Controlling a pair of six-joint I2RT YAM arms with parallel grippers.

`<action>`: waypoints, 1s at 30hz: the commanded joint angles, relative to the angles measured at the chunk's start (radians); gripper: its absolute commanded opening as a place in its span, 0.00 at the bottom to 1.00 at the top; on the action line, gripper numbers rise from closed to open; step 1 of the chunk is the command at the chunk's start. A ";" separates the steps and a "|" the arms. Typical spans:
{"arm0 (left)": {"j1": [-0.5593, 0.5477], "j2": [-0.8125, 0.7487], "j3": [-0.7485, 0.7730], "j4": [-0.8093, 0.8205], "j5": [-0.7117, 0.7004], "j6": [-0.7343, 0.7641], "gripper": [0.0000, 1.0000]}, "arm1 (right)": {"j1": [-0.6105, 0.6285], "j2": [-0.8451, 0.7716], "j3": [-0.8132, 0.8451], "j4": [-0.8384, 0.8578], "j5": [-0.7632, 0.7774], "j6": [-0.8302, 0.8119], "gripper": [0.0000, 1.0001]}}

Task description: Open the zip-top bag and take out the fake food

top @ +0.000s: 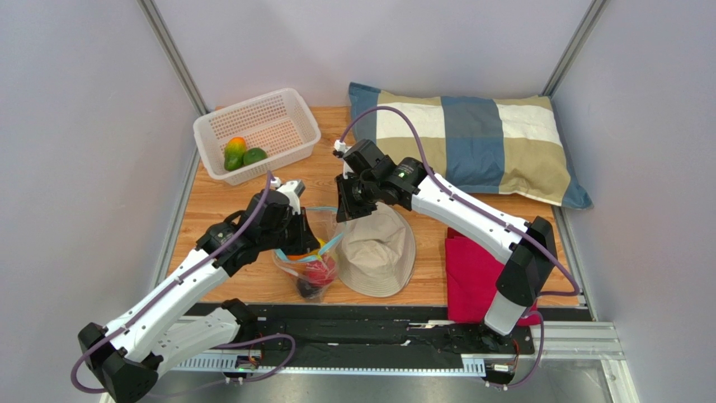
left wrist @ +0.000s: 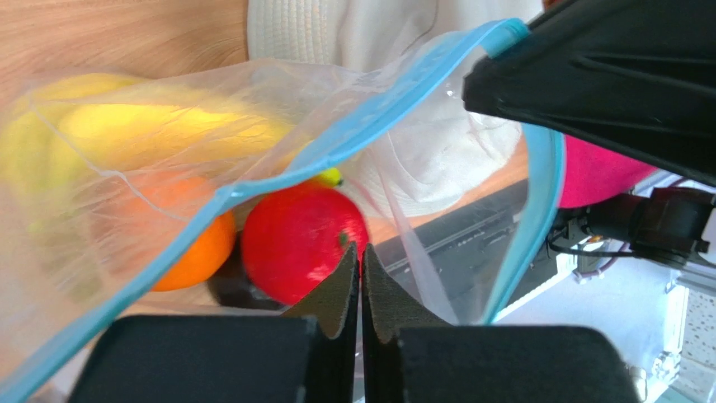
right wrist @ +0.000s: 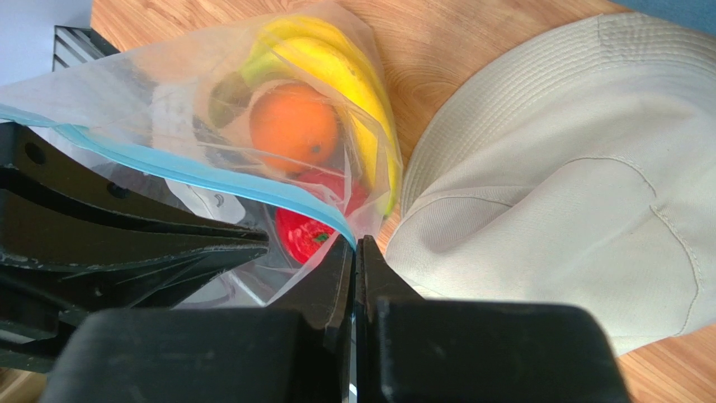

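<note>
The zip-top bag (top: pixel 304 256) hangs from my right gripper with its mouth pulled open. Its light blue zip strip (left wrist: pixel 361 126) shows in both wrist views (right wrist: pixel 210 172). My left gripper (top: pixel 294 235) is shut on nothing, at the mouth of the bag (left wrist: pixel 361 260). My right gripper (top: pixel 344 214) is shut on the far lip at the blue strip (right wrist: pixel 355 245). Inside the bag lie a red apple (left wrist: pixel 302 243), an orange (right wrist: pixel 294 126), yellow bananas (right wrist: pixel 344 67) and a dark piece (top: pixel 307 290). A green-orange mango (top: pixel 235 149) and a green piece (top: pixel 254 156) lie in the basket.
A white mesh basket (top: pixel 260 95) stands at the back left. A beige hat (top: pixel 376 252) lies right of the bag, under my right gripper. A checked pillow (top: pixel 471 138) lies at the back right and a red cloth (top: pixel 471 273) at the front right.
</note>
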 commanded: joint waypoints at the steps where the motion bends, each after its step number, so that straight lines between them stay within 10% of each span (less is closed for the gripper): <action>1: -0.001 0.020 0.051 -0.063 -0.009 0.016 0.12 | 0.003 -0.027 0.010 0.031 -0.009 -0.025 0.00; 3: -0.002 0.091 0.048 -0.083 -0.001 -0.008 0.34 | 0.005 -0.030 0.021 0.028 -0.020 -0.021 0.00; 8: -0.001 0.209 0.031 -0.127 -0.008 -0.028 0.39 | 0.003 -0.042 0.022 0.039 -0.052 0.015 0.00; 14: -0.001 0.206 0.019 -0.098 0.077 0.050 0.80 | 0.006 -0.016 0.136 0.010 -0.050 0.044 0.00; 30: -0.001 0.130 -0.175 0.176 0.186 -0.041 0.92 | 0.046 -0.019 0.012 0.182 -0.115 0.238 0.00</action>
